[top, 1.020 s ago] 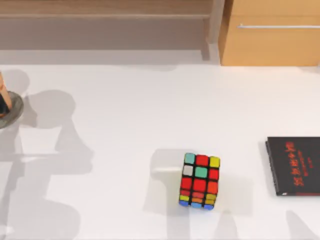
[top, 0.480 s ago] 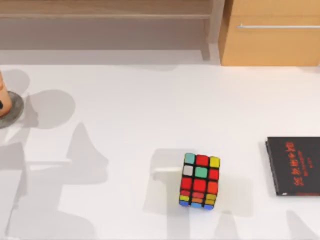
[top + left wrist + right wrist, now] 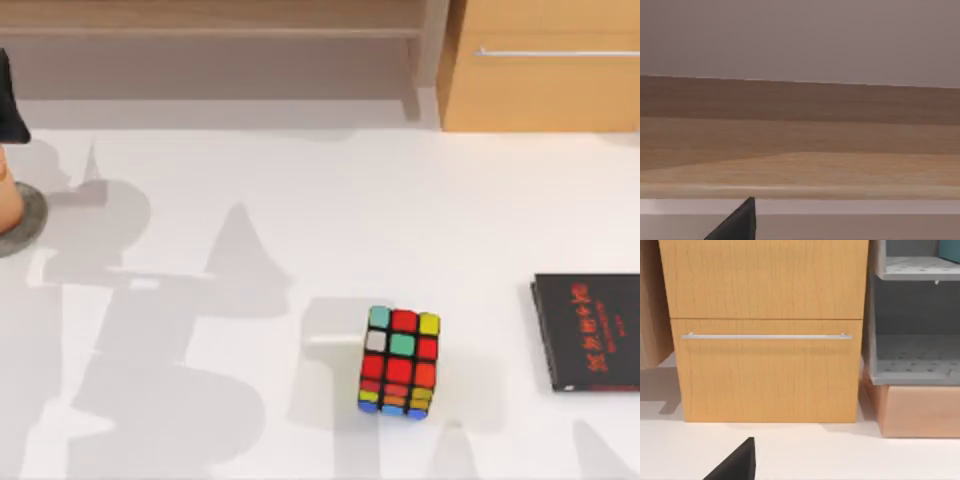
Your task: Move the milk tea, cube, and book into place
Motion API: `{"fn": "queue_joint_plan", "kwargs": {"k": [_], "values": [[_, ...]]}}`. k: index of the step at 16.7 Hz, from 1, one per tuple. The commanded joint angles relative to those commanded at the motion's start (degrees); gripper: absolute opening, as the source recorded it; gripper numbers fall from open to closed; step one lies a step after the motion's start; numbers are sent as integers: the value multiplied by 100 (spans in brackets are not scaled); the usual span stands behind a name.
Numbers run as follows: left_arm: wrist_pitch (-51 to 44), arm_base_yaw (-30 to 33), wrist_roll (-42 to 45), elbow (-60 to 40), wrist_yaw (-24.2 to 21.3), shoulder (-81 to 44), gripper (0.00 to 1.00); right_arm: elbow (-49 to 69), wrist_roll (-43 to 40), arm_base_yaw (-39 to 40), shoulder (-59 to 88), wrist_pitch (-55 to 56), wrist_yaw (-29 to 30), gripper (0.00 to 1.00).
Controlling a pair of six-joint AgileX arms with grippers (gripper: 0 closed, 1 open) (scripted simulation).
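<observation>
1. The milk tea (image 3: pixel 8 196) stands at the left edge of the white bench (image 3: pixel 300 220), partly cut off, resting on a flat grey disc (image 3: pixel 30 225).
2. The left gripper (image 3: pixel 10 100) appears as a dark shape at the left edge, just above the milk tea and apart from it; I cannot tell whether its fingers are spread or pressed together.
3. In the left wrist view a black fingertip (image 3: pixel 737 225) points toward a wooden shelf (image 3: pixel 800 165).
4. The cube (image 3: pixel 400 362) sits near the front edge of the bench, right of centre, untouched.
5. A thin black book with red lettering (image 3: pixel 590 332) lies flat at the right edge, well apart from the cube.
6. In the right wrist view a black fingertip (image 3: pixel 737 465) faces a wooden drawer cabinet (image 3: pixel 767 330) with a metal handle (image 3: pixel 765 336); beside it stands a grey rack (image 3: pixel 915 315).
7. The right gripper's state cannot be told.
</observation>
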State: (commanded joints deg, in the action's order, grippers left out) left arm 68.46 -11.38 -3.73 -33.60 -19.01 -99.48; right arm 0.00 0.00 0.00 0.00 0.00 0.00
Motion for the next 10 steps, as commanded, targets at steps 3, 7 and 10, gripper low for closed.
{"fn": "queue_joint_plan", "kwargs": {"k": [3, 7, 10], "values": [[-1355, 716, -451, -1284, 174, -183, 100, 0, 0, 0, 0, 0, 0, 100], [-3926, 1919, -1192, -3209, 469, -624, 100, 0, 0, 0, 0, 0, 0, 100], [-6254, 2914, -1792, -4562, 717, -1049, 100, 0, 0, 0, 0, 0, 0, 100]]}}
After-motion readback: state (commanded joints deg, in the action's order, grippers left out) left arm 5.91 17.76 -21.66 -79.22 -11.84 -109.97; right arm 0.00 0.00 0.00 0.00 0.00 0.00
